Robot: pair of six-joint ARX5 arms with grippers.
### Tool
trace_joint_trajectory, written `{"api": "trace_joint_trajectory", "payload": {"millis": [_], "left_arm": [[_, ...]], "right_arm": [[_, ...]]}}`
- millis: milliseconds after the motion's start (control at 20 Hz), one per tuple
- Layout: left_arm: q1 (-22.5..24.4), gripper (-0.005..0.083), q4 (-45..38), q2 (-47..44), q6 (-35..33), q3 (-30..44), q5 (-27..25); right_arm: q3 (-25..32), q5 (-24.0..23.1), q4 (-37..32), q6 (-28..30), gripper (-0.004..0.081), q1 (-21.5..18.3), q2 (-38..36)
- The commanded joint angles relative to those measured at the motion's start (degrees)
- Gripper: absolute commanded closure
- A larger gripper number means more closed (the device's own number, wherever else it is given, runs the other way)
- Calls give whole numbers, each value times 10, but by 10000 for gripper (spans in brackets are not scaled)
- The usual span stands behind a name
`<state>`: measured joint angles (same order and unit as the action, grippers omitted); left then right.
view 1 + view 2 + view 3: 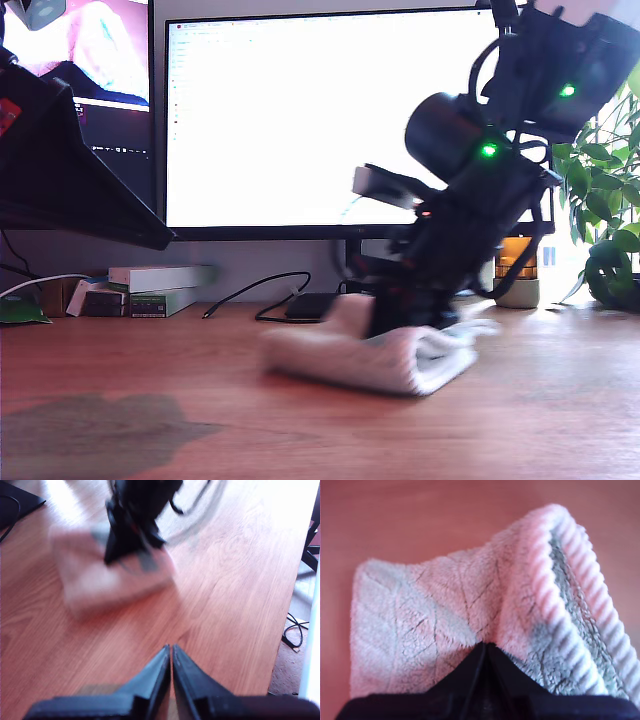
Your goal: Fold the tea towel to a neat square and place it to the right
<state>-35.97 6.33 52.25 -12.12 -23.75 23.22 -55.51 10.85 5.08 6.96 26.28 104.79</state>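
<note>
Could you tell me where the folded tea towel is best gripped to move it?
Probably by the open layered edge with the corded hem, pinching all layers from above; my second gripper is already closed on the tea towel there, so the fold should hold.

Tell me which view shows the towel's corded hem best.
The second wrist view: the tea towel fills it, sharp, its twisted hem plain. The first wrist view shows the towel blurred under the other arm; the exterior view shows it folded, blurred, side-on on the table.

Pale pink tea towel (435, 615) (twisted-stripe hem) on reddish-brown wood-grain table (225, 595).
</note>
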Motion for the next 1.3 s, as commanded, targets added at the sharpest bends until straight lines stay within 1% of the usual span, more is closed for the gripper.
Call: {"api": "trace_joint_trajectory", "payload": {"millis": [0, 100, 150, 200, 250, 350, 500, 700, 850, 950, 1150, 1250], "left_arm": [[0, 796, 0, 2, 1, 6, -5], [0, 796, 1, 2, 1, 6, -13], [0, 796, 1, 2, 2, 6, -13], [0, 796, 1, 2, 2, 6, -13], [0, 796, 1, 2, 2, 6, -13], [0, 796, 1, 2, 1, 6, -13], [0, 796, 1, 2, 2, 6, -13], [0, 796, 0, 2, 2, 6, -13], [0, 796, -3, 2, 2, 6, -12], [0, 796, -3, 2, 4, 6, -12], [0, 796, -3, 2, 4, 6, -12], [0, 796, -3, 2, 7, 6, -12]], "right_arm": [[50, -60, 49, -17, 781, -25, 54], [56, -93, 51, -45, 781, -29, 37], [61, -118, 55, -68, 781, -31, 24], [67, -141, 59, -74, 781, -31, 10], [74, -163, 65, -96, 781, -33, -6], [93, -194, 82, -118, 781, -41, -38], [134, -205, 105, -133, 781, -65, -80], [203, -205, 121, -178, 781, -97, -130], [242, -205, 133, -214, 781, -99, -183], [257, -214, 149, -226, 781, -99, -217], [272, -234, 203, -239, 781, -99, -271], [276, -234, 226, -260, 781, -99, -292]]}}
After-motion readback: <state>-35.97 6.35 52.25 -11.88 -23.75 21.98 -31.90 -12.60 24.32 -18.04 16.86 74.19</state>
